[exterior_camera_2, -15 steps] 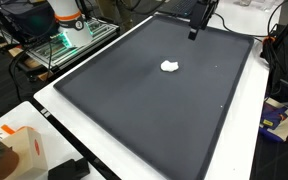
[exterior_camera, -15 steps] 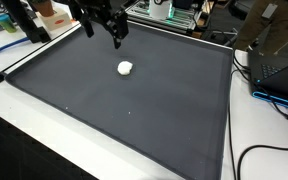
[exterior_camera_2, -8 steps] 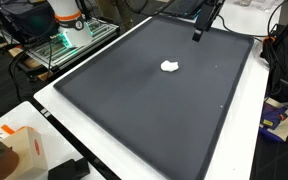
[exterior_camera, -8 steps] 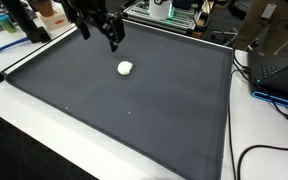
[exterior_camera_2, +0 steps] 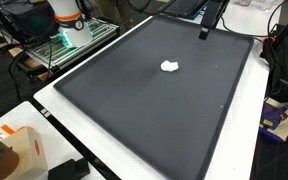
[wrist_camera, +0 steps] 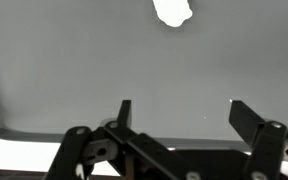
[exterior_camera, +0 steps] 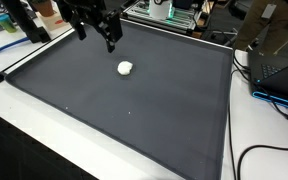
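A small white crumpled lump point(exterior_camera: 125, 68) lies on the dark grey mat point(exterior_camera: 134, 110), also seen as the white lump point(exterior_camera_2: 169, 67) on the mat point(exterior_camera_2: 144, 110) and at the top of the wrist view as the lump point(wrist_camera: 171, 11). My gripper point(exterior_camera: 96, 37) hangs above the mat's far edge, apart from the lump, with its fingers spread and nothing between them. In the wrist view the gripper point(wrist_camera: 184, 112) shows two dark fingertips point(wrist_camera: 124, 110) wide apart over bare mat. Only the gripper's lower tip point(exterior_camera_2: 206, 32) shows in an exterior view.
A laptop point(exterior_camera: 281, 60) and cables point(exterior_camera: 274, 150) sit on the white table beside the mat. An orange and white box point(exterior_camera_2: 19, 150) stands near the table corner. A rack with green-lit equipment point(exterior_camera_2: 69, 40) stands past the mat. Boxes point(exterior_camera: 49, 15) sit behind the arm.
The gripper has drifted back along the mat's far edge, away from the white lump. The jaws stay wide apart. The lump has not moved.
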You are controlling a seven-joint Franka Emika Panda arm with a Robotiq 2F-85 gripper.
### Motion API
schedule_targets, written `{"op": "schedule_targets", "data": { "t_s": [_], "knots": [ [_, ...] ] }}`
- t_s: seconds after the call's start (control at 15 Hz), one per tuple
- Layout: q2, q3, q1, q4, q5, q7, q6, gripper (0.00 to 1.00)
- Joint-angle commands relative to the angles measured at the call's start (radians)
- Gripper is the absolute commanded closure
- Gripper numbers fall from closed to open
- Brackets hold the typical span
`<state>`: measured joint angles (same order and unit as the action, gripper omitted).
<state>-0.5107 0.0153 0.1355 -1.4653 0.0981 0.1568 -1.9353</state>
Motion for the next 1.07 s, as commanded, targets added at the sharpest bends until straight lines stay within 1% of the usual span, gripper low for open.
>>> {"op": "schedule_targets", "data": {
  "t_s": [0.0,0.13,0.2,0.27,0.53,0.6,0.73,0.87,1.0],
  "knots": [
    [-0.013,-0.008,-0.015,0.025,-0.003,0.002,-0.014,0.00],
    [-0.022,-0.006,-0.018,0.048,-0.005,0.010,0.001,0.00],
    [-0.026,-0.005,-0.017,0.062,0.000,0.004,0.029,0.00],
    [-0.006,-0.008,-0.014,0.030,0.004,0.002,0.001,0.00],
    [-0.011,-0.007,-0.016,0.042,0.004,0.002,0.006,0.00],
    [-0.023,-0.008,-0.024,0.064,-0.009,0.000,0.012,0.00],
    [-0.022,-0.011,-0.032,0.067,-0.020,-0.011,0.010,0.00],
    [-0.028,-0.006,-0.032,0.078,-0.014,-0.001,0.059,0.00],
    [-0.030,-0.011,-0.042,0.080,-0.028,-0.012,0.084,0.00]
  ]
}}
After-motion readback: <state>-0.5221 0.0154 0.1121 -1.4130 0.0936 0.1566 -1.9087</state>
